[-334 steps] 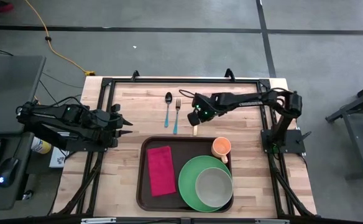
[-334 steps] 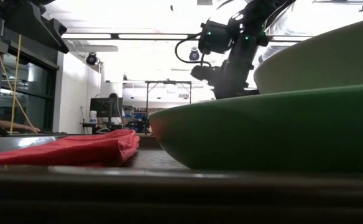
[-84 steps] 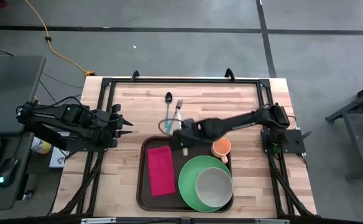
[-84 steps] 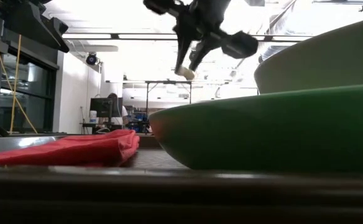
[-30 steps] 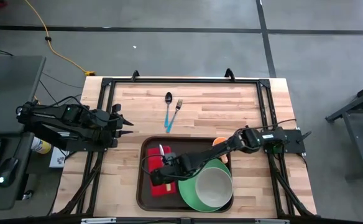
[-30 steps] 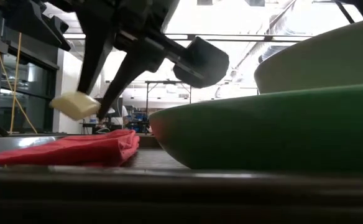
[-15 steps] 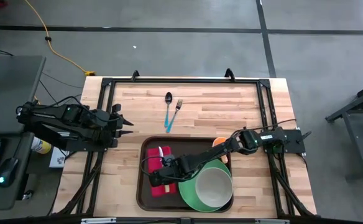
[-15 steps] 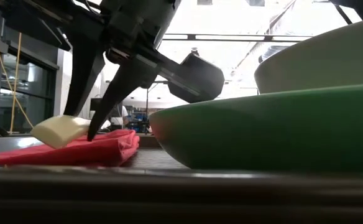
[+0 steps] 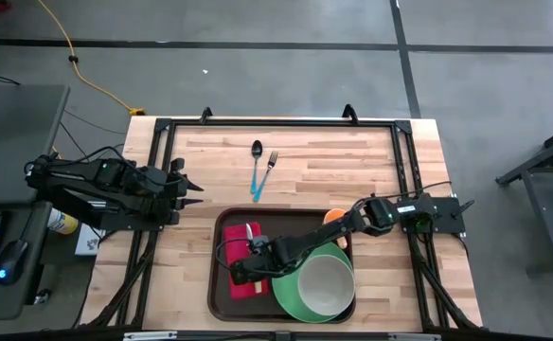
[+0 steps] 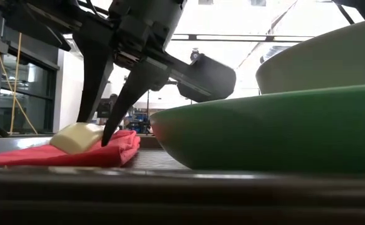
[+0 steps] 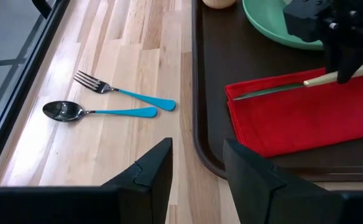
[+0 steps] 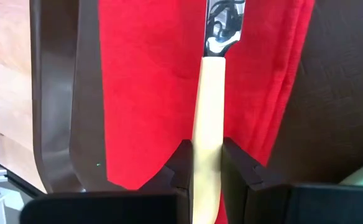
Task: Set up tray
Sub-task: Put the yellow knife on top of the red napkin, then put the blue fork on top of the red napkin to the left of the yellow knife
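Note:
The dark brown tray point(image 9: 218, 284) holds a red napkin point(image 9: 238, 287), a green plate point(image 9: 286, 284) with a pale bowl point(image 9: 326, 284), and an orange cup point(image 9: 333, 216). My right gripper point(image 9: 246, 267) is low over the napkin point(image 12: 144, 81), shut on a knife point(image 12: 209, 93) with a cream handle. The knife's blade point(image 9: 249, 231) points toward the table's far edge. My left gripper point(image 11: 197, 168) waits open at the table's left side, touching nothing. My right gripper pinches the knife's cream handle point(image 12: 207, 134) between its two fingers point(image 12: 183, 163), which lie across it. The fingers point(image 10: 98, 87) come from above, slanting down. The knife lies nearly flat, along the napkin, and its handle end point(image 10: 77, 138) rests on the red cloth.
A blue-handled spoon point(image 9: 257, 156) and fork point(image 9: 270, 163) lie on the bare wood beyond the tray's far rim, also seen as the spoon point(image 11: 94, 112) and fork point(image 11: 119, 92) in the left wrist view. The plate and bowl fill the tray's right half.
My right gripper has come down with the knife toward the napkin, staying shut on the handle. The handle end, about a second ago hanging clear above the red cloth, now lies on it.

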You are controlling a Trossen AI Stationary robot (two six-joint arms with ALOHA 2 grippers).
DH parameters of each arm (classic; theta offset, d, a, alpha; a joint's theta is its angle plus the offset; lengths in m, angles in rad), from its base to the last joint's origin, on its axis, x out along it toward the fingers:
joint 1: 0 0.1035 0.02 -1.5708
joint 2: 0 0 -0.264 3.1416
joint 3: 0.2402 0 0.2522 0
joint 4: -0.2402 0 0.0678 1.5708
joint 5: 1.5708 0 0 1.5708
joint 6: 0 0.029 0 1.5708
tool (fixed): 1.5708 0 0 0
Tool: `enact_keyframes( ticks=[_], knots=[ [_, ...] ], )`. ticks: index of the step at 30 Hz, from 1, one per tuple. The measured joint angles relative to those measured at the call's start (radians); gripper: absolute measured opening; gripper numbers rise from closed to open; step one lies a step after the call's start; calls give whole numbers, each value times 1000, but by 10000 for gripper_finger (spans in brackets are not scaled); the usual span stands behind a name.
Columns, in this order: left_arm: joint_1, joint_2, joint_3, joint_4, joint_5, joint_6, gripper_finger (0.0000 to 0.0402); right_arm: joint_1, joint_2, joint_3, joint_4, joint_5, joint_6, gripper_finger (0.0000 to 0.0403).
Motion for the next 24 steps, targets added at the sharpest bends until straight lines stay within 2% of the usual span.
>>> enact_keyframes(
  ticks=[6, 14, 21, 24],
  knots=[
    [0, 0, 0, 0, 0, 0, 172, 0, 0, 0, -3, -10, -3, 29],
    [0, 0, 0, 0, 2, 0, 172, 0, 0, 0, -11, 0, -2, 99],
    [0, 0, 0, 0, 3, -1, 172, 0, 0, 0, 25, 8, -47, 107],
    [0, 0, 0, 0, 3, -1, 172, -1, -13, 0, 20, 46, -70, 108]
  ],
)
